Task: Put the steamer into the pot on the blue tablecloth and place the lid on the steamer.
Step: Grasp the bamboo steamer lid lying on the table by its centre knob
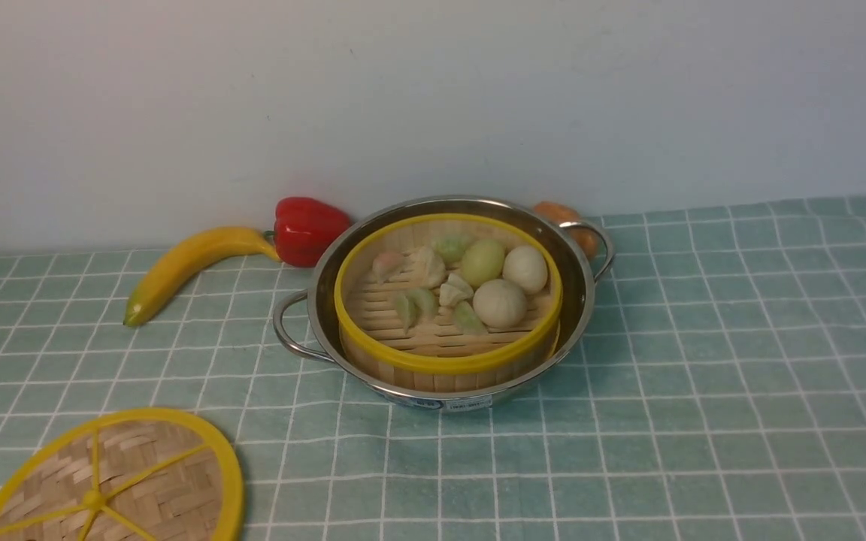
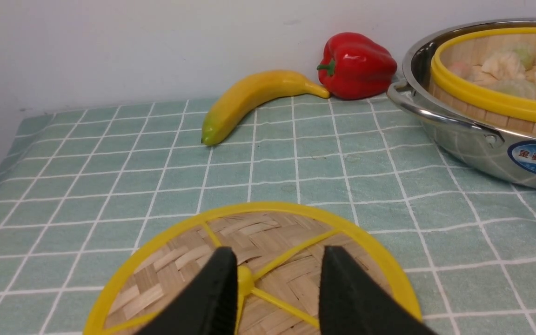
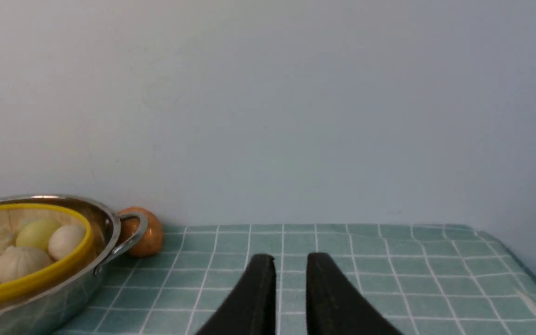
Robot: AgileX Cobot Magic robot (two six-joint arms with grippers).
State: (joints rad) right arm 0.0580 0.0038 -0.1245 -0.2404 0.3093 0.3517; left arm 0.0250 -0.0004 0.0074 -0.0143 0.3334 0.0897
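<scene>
The steamer (image 1: 440,364), with pale buns and dumplings on its slatted floor, sits inside the shiny pot (image 1: 576,300) on the blue tablecloth (image 1: 704,376). The lid (image 1: 147,481) lies flat on the cloth at the front left, apart from the pot. In the left wrist view my left gripper (image 2: 277,253) stands open well above the lid (image 2: 272,232), its yellow centre knob (image 2: 244,279) seen beside one finger. The pot (image 2: 482,149) lies beyond. My right gripper (image 3: 291,260) hovers over bare cloth right of the pot (image 3: 63,298), its jaws slightly apart and empty. Neither gripper shows in the front view.
A banana (image 1: 185,263) and a red pepper (image 1: 309,229) lie by the wall, left of the pot. An orange-brown round thing (image 1: 561,214) sits behind the pot's right handle. The wall runs close behind, and the table's right edge (image 3: 519,265) shows in the right wrist view.
</scene>
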